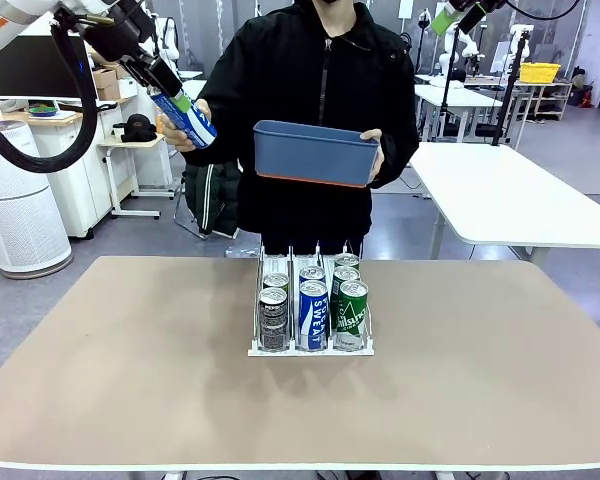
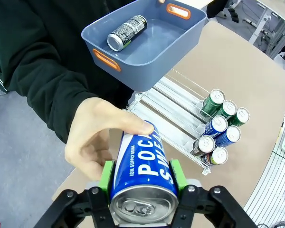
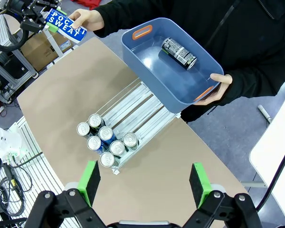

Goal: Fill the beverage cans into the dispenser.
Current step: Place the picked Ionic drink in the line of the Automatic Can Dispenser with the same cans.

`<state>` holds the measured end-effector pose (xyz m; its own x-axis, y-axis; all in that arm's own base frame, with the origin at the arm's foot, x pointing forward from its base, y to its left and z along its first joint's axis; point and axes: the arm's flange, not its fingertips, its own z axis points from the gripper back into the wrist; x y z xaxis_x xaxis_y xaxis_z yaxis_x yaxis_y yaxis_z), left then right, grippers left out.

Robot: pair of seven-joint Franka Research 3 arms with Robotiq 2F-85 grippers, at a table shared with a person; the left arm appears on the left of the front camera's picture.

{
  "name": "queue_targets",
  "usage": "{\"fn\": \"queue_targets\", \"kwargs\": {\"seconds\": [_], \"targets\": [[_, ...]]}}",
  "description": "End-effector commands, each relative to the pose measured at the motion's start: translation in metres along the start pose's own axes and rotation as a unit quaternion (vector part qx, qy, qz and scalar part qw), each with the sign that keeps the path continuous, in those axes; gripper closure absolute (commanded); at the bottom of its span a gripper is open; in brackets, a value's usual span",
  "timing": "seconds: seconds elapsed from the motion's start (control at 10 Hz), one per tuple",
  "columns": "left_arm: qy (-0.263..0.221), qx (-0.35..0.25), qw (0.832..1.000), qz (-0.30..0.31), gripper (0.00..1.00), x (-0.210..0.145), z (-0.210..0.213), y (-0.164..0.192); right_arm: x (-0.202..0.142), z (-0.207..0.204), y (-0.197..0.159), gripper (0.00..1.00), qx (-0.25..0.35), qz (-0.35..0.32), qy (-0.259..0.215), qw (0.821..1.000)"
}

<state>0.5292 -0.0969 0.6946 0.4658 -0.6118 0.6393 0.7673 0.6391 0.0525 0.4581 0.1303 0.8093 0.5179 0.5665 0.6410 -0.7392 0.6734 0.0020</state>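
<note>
1. The left jaws are clenched on a blue can (image 2: 145,175) with white lettering. Their green pads (image 2: 108,176) press on its two sides. In the front view the can is tilted and well above the desk (image 1: 130,380), at about 10 o'clock from the dispenser (image 1: 310,350).
2. A person's hand (image 2: 97,137) is on the same can, with fingers against its body beyond the pads.
3. The person's other hand (image 1: 372,150) holds a blue bin (image 1: 315,155) in the air, at 12 o'clock from the dispenser in the front view. One dark can (image 2: 127,32) lies on its side inside the bin.
4. The dispenser stands at the middle of the desk with seven cans upright at its near end.
   - The 9 o'clock lane holds two dark grey cans (image 1: 273,318).
   - The middle lane holds two blue cans (image 1: 313,312).
   - The 3 o'clock lane holds three green cans (image 1: 352,315).
   - The far stretch of each lane is bare.
5. The right jaws are released, with their pads (image 3: 90,175) spread wide apart and nothing between them. They hang high over the desk. In the right wrist view the dispenser lies close to the middle.
</note>
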Motion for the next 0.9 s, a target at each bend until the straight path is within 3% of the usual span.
{"fn": "queue_targets", "kwargs": {"seconds": [0.0,0.8], "targets": [[-0.002,-0.002,1.000,0.000,1.00,-0.0034,0.0000,0.0026,-0.0004,0.0009,0.0004,0.00,0.000,0.000,0.001,1.000],[-0.002,-0.002,1.000,0.000,1.00,-0.0034,0.0000,0.0026,-0.0004,0.0009,0.0004,0.00,0.000,0.000,0.001,1.000]]}}
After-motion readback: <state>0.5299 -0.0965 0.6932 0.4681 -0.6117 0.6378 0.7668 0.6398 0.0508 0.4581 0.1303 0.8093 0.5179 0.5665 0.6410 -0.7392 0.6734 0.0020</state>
